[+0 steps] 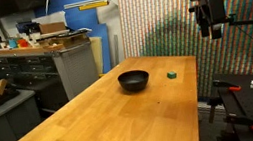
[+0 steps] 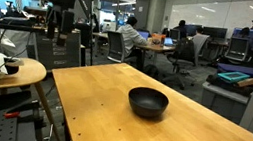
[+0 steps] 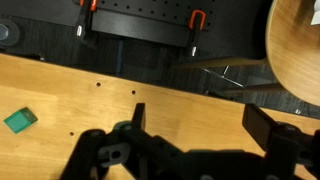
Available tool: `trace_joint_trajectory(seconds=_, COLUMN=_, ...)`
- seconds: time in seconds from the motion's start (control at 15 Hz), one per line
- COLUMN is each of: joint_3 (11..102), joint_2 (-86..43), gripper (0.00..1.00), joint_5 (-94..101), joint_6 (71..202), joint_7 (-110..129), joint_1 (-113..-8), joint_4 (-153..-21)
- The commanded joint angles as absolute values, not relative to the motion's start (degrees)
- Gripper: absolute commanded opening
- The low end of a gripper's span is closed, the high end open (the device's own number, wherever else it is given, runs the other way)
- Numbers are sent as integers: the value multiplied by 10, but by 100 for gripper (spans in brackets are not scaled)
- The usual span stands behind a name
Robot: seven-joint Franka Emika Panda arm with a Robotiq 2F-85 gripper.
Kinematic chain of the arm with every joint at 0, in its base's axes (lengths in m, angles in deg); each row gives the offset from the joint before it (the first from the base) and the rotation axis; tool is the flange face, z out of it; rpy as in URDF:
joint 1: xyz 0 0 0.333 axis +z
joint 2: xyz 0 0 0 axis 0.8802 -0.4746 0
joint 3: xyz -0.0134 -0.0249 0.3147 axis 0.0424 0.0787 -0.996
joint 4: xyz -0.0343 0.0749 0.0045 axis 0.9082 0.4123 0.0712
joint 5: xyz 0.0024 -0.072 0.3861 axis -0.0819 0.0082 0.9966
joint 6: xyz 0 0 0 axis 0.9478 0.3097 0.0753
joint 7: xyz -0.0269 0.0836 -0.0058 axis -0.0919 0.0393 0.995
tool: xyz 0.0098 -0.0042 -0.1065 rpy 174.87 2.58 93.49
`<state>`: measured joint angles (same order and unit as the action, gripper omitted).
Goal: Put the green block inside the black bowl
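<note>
- So, in an exterior view the leftmost thing on the wooden table (image 1: 94, 126) is the yellow tape, then comes the black bowl (image 1: 134, 79). It's upright, and as far as I can tell there's nothing in it.
- Just right of it is the green block (image 1: 172, 74), near the bowl but not touching. It's flat on the wood, close to the table's right edge.
- Furthest right, and high up, is the gripper (image 1: 211, 29). It hangs above and beyond the table's far right corner, well apart from both block and bowl.
- In the wrist view the fingers (image 3: 136, 115) are spread wide with nothing between them. The block (image 3: 19, 121) shows at the far left of that picture, well off to the side of the gap.
- My read is that this is the very first step, the reach for the block. Nothing's been grabbed and the bowl hasn't got its block yet.
- Next move, I reckon: bring the arm across and down until the block sits centred between the open fingers. It has to go properly low because the block is tiny, then pinch. After that it's only a short hop left to the bowl and a drop inside the rim.
</note>
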<state>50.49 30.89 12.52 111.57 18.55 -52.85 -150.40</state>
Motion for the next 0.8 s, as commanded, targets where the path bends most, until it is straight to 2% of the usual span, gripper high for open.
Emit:
trace_joint_trajectory(seconds=0.0, joint_3=501, joint_2=309, gripper=100, joint_5=127, joint_6=1113, joint_7=187, joint_1=-533, joint_4=-1502)
trace_joint_trajectory(seconds=0.47, joint_3=501, joint_2=309, gripper=100, joint_5=127, joint_6=1115, joint_7=188, joint_1=-533, joint_4=-1502)
trace_joint_trajectory(seconds=0.73, joint_3=500, joint_2=281, gripper=100, joint_5=135, joint_6=1203, joint_7=120, joint_1=-563, joint_4=-1514)
